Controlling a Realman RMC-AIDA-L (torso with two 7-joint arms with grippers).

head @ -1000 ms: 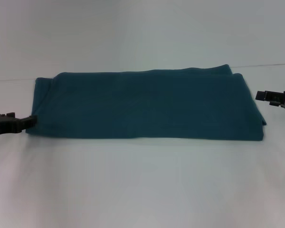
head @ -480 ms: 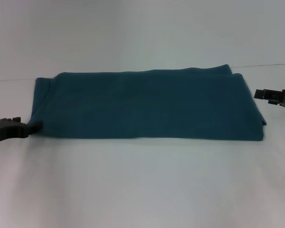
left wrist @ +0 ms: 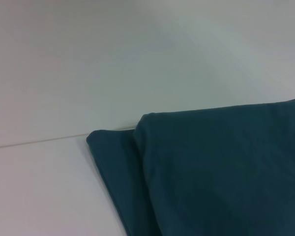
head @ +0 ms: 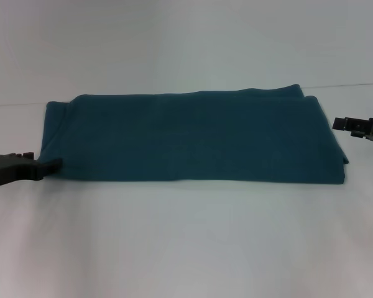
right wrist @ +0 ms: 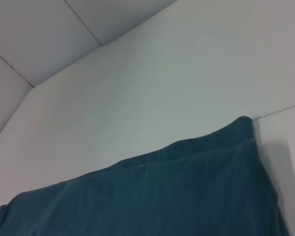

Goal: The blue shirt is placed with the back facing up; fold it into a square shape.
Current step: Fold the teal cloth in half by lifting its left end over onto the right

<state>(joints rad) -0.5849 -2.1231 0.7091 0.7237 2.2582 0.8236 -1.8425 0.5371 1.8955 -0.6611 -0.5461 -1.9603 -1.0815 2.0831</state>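
The bare white bench (head: 186, 242) fills the near part of the head view. Beyond it lies the shirt (head: 193, 139), already folded into a long flat band that runs across the bench, plain side up, no print showing.

At the band's near left corner sits the left tool (head: 50, 166), its tip touching or just under the cloth edge; whether its jaws stand apart or have closed on the fabric I cannot tell. The left wrist view shows at least two layers stacked with a stepped edge, the lower one poking out past the upper.

The right tool (head: 337, 123) hangs just off the band's right end, apart from the cloth, level with its middle; its jaw state is also unclear.

The shirt looks light, soft and limp, so it will likely sag and drape from any single point of hold and offer no stiffness of its own. The layers may slide over each other, so a pinch should take the whole stack at a corner, not just the top ply. To bring one end over toward a square, holding both corners of that end would probably keep the fold straight.
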